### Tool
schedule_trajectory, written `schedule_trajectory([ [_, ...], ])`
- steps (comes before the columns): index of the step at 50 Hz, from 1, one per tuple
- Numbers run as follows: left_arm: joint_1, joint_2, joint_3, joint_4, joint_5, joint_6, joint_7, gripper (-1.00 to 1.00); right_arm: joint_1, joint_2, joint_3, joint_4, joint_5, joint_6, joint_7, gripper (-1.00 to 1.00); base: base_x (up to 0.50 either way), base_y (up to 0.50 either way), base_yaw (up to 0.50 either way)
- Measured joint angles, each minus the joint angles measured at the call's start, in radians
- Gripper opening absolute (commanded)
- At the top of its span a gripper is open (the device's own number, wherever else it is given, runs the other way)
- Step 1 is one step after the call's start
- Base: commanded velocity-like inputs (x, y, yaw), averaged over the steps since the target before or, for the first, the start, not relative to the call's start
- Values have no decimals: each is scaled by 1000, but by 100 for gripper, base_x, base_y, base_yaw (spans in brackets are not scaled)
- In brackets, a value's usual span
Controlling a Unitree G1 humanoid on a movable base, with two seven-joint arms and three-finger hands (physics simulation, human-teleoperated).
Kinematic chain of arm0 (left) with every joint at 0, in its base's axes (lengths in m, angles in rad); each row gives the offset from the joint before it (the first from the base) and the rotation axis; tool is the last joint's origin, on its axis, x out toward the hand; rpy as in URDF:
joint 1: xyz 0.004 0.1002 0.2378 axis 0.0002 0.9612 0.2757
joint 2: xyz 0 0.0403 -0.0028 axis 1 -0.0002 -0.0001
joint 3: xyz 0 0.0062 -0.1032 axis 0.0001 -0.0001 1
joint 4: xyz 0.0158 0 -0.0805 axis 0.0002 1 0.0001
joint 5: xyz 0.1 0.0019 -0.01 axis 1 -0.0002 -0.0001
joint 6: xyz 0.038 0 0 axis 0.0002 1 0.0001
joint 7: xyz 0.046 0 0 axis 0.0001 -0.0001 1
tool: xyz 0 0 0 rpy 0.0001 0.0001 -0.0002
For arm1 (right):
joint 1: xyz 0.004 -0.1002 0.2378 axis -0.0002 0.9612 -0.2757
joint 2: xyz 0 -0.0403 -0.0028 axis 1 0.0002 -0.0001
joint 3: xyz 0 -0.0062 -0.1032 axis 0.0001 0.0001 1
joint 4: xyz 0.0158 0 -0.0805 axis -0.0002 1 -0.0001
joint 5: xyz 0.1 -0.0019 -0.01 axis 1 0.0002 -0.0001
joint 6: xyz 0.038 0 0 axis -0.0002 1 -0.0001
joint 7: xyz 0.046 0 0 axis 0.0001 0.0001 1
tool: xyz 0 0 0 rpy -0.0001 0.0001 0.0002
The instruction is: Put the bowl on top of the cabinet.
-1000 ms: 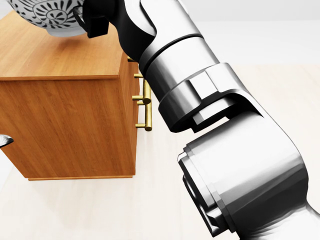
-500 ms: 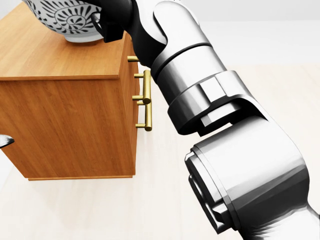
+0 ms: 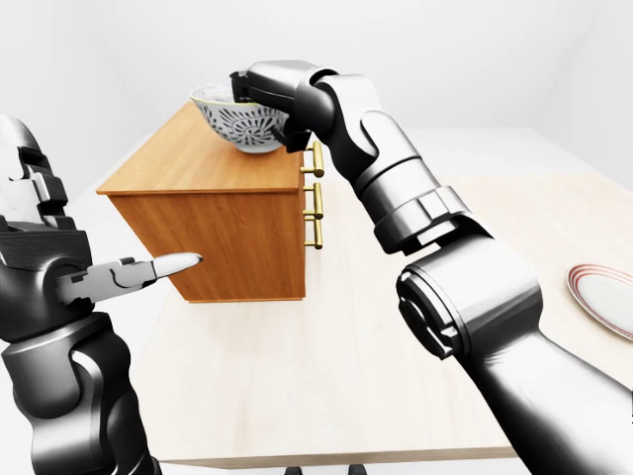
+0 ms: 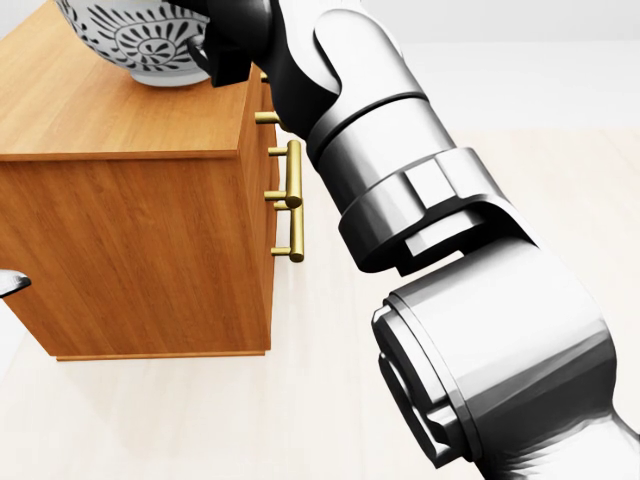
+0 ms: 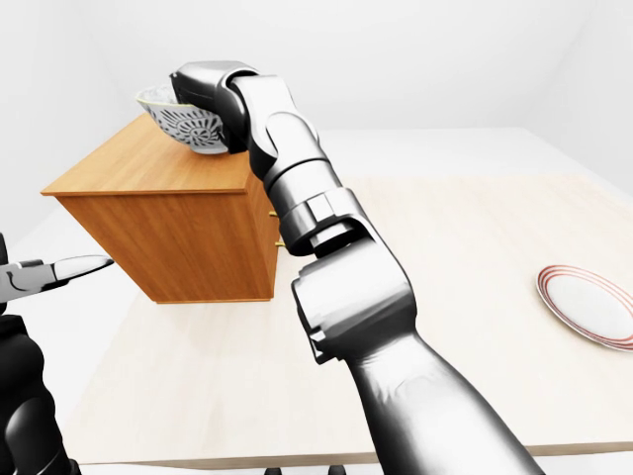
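A white bowl (image 3: pixel 235 125) with a dark blue pattern hangs tilted at the right end of the wooden cabinet's top (image 3: pixel 188 164). Its foot is at or just above the wood; I cannot tell whether they touch. My right hand (image 3: pixel 247 91) is shut on the bowl's rim, reaching in from the right, and the arm crosses most of the head view. In the left-eye view my left hand (image 3: pixel 148 269) is at the left, level with the cabinet's side, fingers (image 3: pixel 178 261) spread and holding nothing.
The cabinet (image 4: pixel 140 250) stands on a pale table (image 3: pixel 346 376), with brass handles (image 4: pixel 293 200) on its right-facing side. A white plate (image 5: pixel 591 307) with a red rim lies far right on the table. My right forearm hangs over the table's middle.
The bowl and my right hand have moved right and slightly down in the head view, nearer the cabinet's handle-side edge. The cabinet and my left hand stayed put.
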Motion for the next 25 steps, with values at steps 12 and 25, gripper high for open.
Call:
schedule_trajectory([
  [12, 1, -2, -2, 0, 2, 0, 0, 100, 10, -5, 27, 4, 46, 0, -6, 100, 0, 0, 0],
  [25, 2, -4, -5, -1, 4, 0, -1, 100, -2, -1, 34, 9, 80, 0, -21, 100, 0, 0, 0],
])
